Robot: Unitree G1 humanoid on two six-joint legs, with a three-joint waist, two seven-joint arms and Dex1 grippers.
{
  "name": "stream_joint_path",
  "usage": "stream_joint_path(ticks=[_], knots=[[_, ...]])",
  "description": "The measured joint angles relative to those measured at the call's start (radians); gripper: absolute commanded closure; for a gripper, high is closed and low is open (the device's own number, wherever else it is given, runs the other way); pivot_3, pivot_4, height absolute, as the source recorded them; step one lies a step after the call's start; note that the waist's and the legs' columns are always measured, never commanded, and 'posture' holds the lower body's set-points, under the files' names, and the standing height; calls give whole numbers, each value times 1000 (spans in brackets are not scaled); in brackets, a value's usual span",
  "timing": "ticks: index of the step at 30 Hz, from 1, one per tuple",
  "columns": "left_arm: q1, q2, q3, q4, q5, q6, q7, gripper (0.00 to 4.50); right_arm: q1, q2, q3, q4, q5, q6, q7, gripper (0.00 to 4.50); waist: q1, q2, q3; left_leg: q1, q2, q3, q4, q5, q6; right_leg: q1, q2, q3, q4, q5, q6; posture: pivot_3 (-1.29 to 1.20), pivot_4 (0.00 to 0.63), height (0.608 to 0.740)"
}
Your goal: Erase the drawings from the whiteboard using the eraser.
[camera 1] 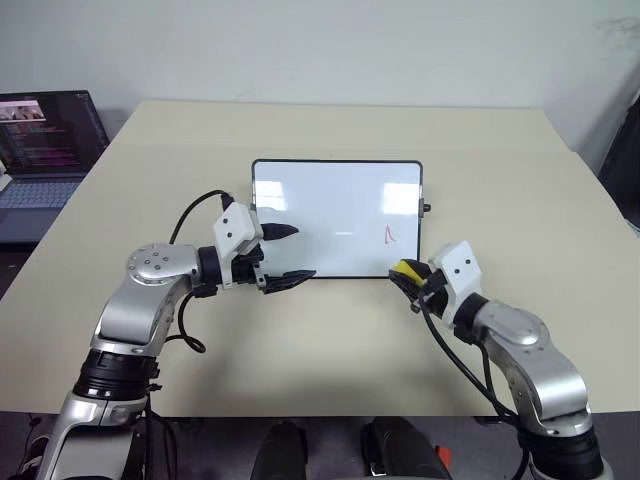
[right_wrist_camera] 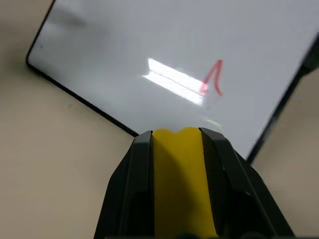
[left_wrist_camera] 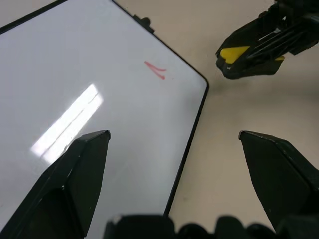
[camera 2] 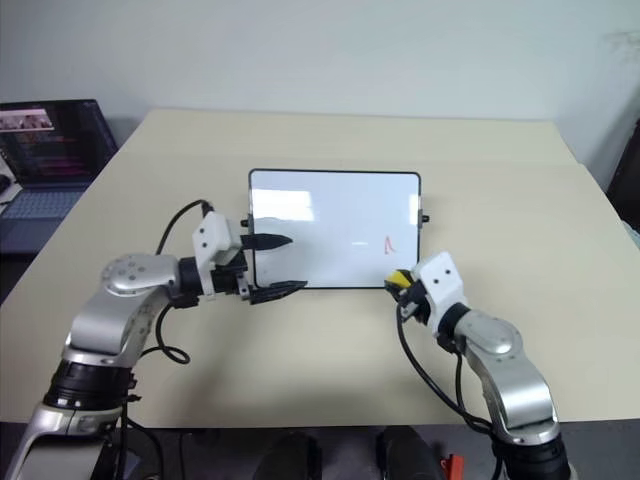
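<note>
The whiteboard point(camera 1: 335, 205) lies flat in the middle of the table. One red drawing point(camera 1: 389, 235), a short zigzag, sits near its right edge and also shows in the right wrist view point(right_wrist_camera: 212, 78). My left gripper point(camera 1: 303, 253) is open at the board's near left corner, one finger over the white surface and the other just off the near frame. My right gripper point(camera 1: 405, 272) is shut on the yellow eraser point(camera 1: 407, 268), just off the board's near right corner, a little short of the red mark. The eraser point(right_wrist_camera: 182, 174) sits between the two black fingers.
A dark laptop point(camera 1: 45, 150) with a lit screen stands off the table's far left corner. Bare beige tabletop point(camera 1: 520, 190) surrounds the board. A small black knob point(camera 1: 427, 209) sticks out from the board's right edge.
</note>
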Motion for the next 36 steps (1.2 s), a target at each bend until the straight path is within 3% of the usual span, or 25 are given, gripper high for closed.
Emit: stream_joint_path(ticks=[9, 12, 21, 31, 36], knots=[[-6, -10, -15, 0, 0, -1, -11, 0, -30, -15, 35, 2, -22, -56, -39, 3515, -3, 0, 0, -1, 0, 0, 0, 0, 0, 0, 3, -1, -1, 0, 0, 0, 150, 740], [-3, -11, -15, -1, 0, -1, -11, 0, -111, -31, 91, 69, -95, -134, -71, 3515, -3, 0, 0, -1, 0, 0, 0, 0, 0, 0, 2, 0, -1, 0, 0, 0, 150, 740], [30, 6, -10, -6, 0, 2, 0, 0, -333, 64, 116, 385, -191, -250, -206, 3515, 0, 0, 0, -2, 1, 0, -1, 0, 0, 0, 2, -1, -1, 2, -5, 0, 150, 740], [36, 12, -9, -21, -1, 4, 3, 0, -290, 36, 173, 388, -195, -172, -99, 3515, 6, 0, 0, 0, 1, 0, 0, 0, 0, 1, 0, -1, 1, 2, -5, 0, 150, 740], [38, 12, -8, -22, -2, 4, 2, 0, -292, 40, 174, 399, -214, -191, -144, 3515, 4, 0, 0, 1, 1, 0, 1, 0, 0, 1, 1, -1, 2, 2, -3, 0, 150, 740]])
